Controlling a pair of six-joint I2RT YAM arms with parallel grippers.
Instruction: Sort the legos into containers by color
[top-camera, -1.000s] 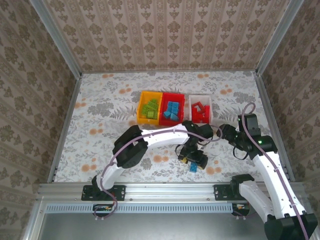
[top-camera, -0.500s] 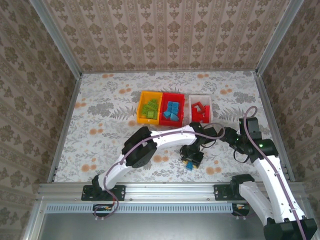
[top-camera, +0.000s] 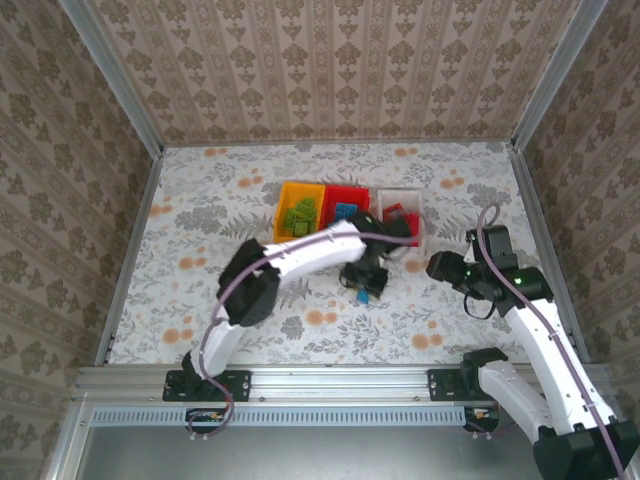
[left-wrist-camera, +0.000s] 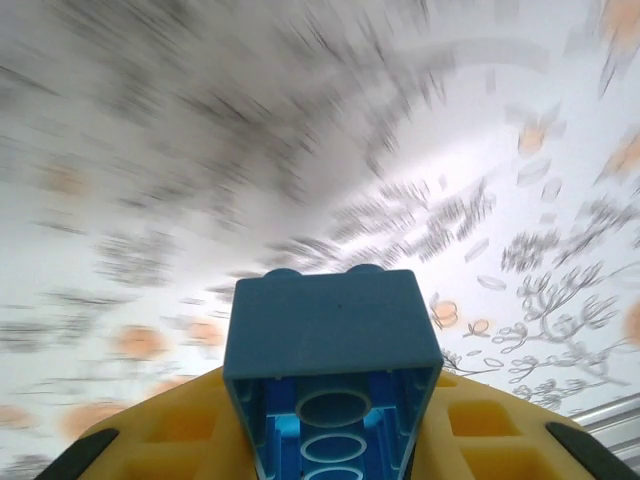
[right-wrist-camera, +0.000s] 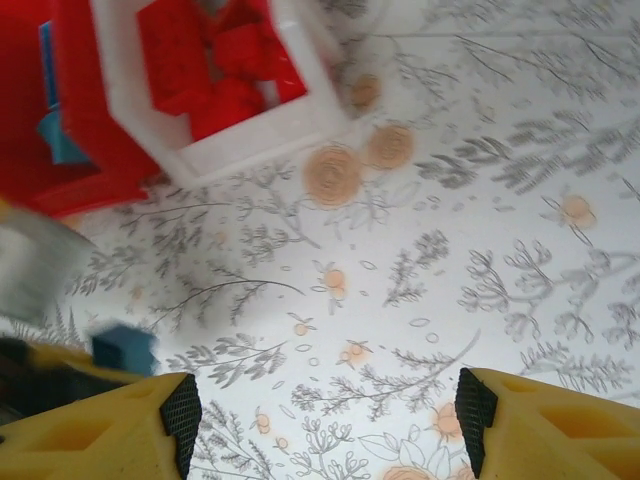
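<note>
My left gripper (top-camera: 360, 283) is shut on a blue lego (top-camera: 363, 296), just in front of the containers. In the left wrist view this brick (left-wrist-camera: 330, 335) sits between the yellow fingers (left-wrist-camera: 160, 440), hollow underside toward the camera, above the blurred table. The orange-yellow bin (top-camera: 283, 222) holds green legos, the red bin (top-camera: 352, 192) blue ones, and the white bin (top-camera: 418, 215) red ones; my left arm crosses the bins' front. My right gripper (top-camera: 440, 268) stands open and empty over bare table to the right. In the right wrist view its gap (right-wrist-camera: 327, 420) spans floral cloth, with the white bin (right-wrist-camera: 250, 135) and red bin (right-wrist-camera: 85, 150) beyond.
The table has a floral cover (top-camera: 200, 240) and a metal rail along each side. The left arm's grey link (right-wrist-camera: 30, 270) and the held blue lego (right-wrist-camera: 125, 348) show blurred at the left of the right wrist view. Open cloth lies left of the bins.
The left gripper closed on the blue lego on the table and carried it up and back toward the bins. The right arm shifted slightly, its gripper staying open.
</note>
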